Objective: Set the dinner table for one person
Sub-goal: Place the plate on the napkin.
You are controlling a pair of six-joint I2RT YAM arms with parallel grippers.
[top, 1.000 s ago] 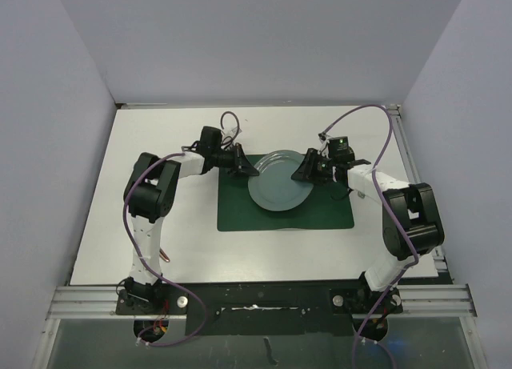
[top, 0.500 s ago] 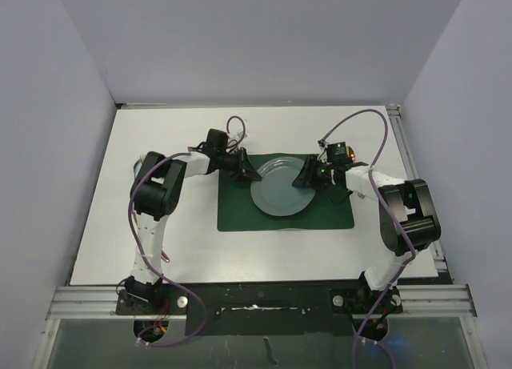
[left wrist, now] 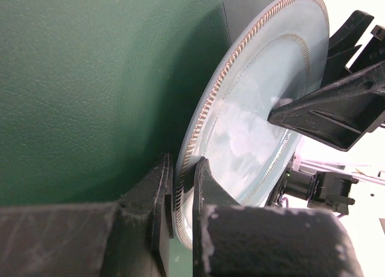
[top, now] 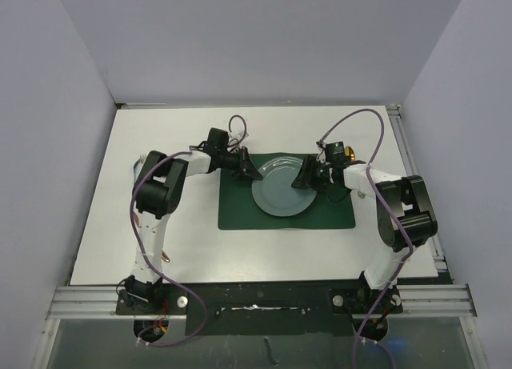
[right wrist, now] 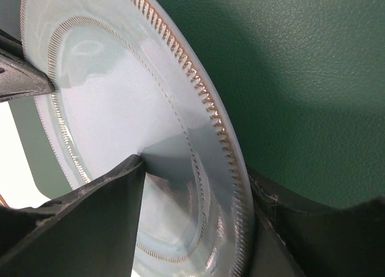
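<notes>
The dinner table [top: 160, 225] is a broad white top filling the floor of the booth; a dark green placemat [top: 240, 217] lies about at its centre, long sides running from 9 to 3 o'clock. A pale blue-grey plate [top: 280, 194] sits on the mat, toward the mat's 12 o'clock edge and a little right of its middle; its rim carries a fine ribbed band.

Both arms reach in to it from either side. The left gripper [top: 250, 170] is at the plate's 10 o'clock, and its wrist view shows its jaws clamped tight on the rim, one finger [left wrist: 159, 199] against the underside and the other on the upper face; the mat [left wrist: 90, 79] fills the left of that view behind the plate [left wrist: 258, 109]. The right gripper [top: 302, 179] stands at about 2 o'clock; its jaws are parted, straddling the rim with slack between them, one finger [right wrist: 102, 199] over the plate's face [right wrist: 120, 109] and the other outside the rim above the mat [right wrist: 301, 60]; it grips nothing.

Whether the plate's underside rests fully flat on the mat I cannot tell.
</notes>
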